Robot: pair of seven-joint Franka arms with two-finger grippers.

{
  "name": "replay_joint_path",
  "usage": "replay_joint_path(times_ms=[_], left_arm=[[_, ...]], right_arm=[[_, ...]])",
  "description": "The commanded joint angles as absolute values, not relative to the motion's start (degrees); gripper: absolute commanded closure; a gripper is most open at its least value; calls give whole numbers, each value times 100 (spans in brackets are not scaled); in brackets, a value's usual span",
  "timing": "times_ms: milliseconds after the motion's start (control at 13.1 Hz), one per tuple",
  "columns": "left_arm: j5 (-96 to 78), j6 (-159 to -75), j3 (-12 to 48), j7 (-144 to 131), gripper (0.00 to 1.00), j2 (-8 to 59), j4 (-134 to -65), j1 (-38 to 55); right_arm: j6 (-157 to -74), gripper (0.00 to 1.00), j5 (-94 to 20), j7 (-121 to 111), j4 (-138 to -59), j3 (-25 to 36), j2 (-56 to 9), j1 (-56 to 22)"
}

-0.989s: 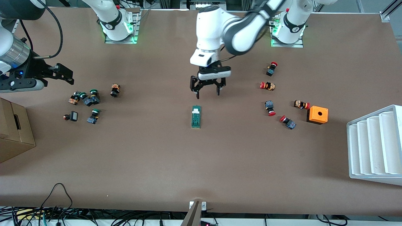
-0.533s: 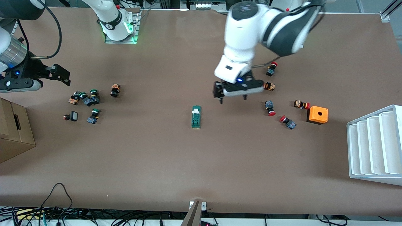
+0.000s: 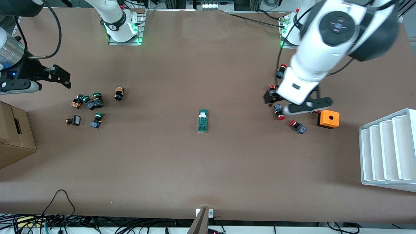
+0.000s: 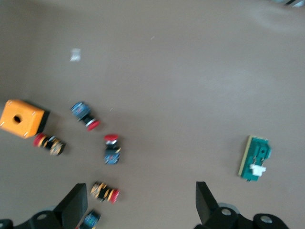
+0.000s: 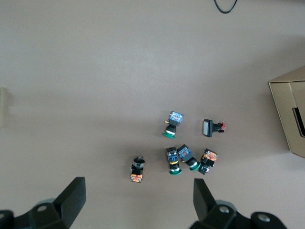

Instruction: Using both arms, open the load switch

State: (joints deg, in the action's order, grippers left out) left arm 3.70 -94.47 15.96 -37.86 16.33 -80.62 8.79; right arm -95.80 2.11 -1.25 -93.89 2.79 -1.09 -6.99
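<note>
Left end effector (image 3: 294, 104) swung off the load switch (image 3: 203, 121) to over the red-capped push buttons (image 3: 279, 111) — released, empty. Right end effector (image 3: 61, 76) released too, waiting. Switch mid-desk, untouched — I see no opening begun

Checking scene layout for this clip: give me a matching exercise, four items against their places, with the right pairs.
Items:
1. load switch
2. orange cube
3. left gripper
4. right gripper

Places:
A. over the red-capped buttons
B. up in the air at the right arm's end, near the green-capped buttons
C. alone at mid-table, untouched
D. on the table beside the white rack

Pairs: 1-C, 2-D, 3-A, 4-B. Both grippers are open.
</note>
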Motion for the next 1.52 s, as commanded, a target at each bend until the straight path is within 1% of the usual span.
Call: replay_joint_path(times_ms=[0, 228, 304, 380, 533, 761, 837, 1217, 1446], left_arm=[[-174, -8765, 1618, -3342, 0, 1845, -7621, 284], [-299, -8465, 1495, -2491, 0, 1723, -7611, -297], [-299, -8455, 1346, -1948, 0, 1670, -7637, -351], [-308, -8455, 1075, -1481, 0, 1635, -7655, -360], [-290, -8455, 748, -803, 0, 1495, -7655, -325], [-299, -8490, -155, 461, 0, 1424, -7664, 95], [-308, -8499, -280, 770, 0, 1415, -7664, 114], [-273, -8534, -589, 1459, 0, 1143, -7664, 141], [-255, -8552, -686, 1389, 0, 1055, -7664, 377]], right_arm=[[-9404, 0, 246, -167, -9185, 229, -185, -729], [-9404, 0, 290, -184, -9158, 246, -193, -747], [-9404, 0, 273, -185, -9150, 255, -202, -738], [-9396, 0, 255, -193, -9106, 255, -193, -738], [-9387, 0, 229, -193, -9088, 255, -202, -738], [-9369, 0, 220, -193, -9044, 255, -202, -738], [-9326, 0, 211, -185, -9044, 255, -202, -738], [-9308, 0, 220, -185, -9044, 255, -202, -756], [-9308, 0, 220, -176, -9044, 255, -202, -747]])
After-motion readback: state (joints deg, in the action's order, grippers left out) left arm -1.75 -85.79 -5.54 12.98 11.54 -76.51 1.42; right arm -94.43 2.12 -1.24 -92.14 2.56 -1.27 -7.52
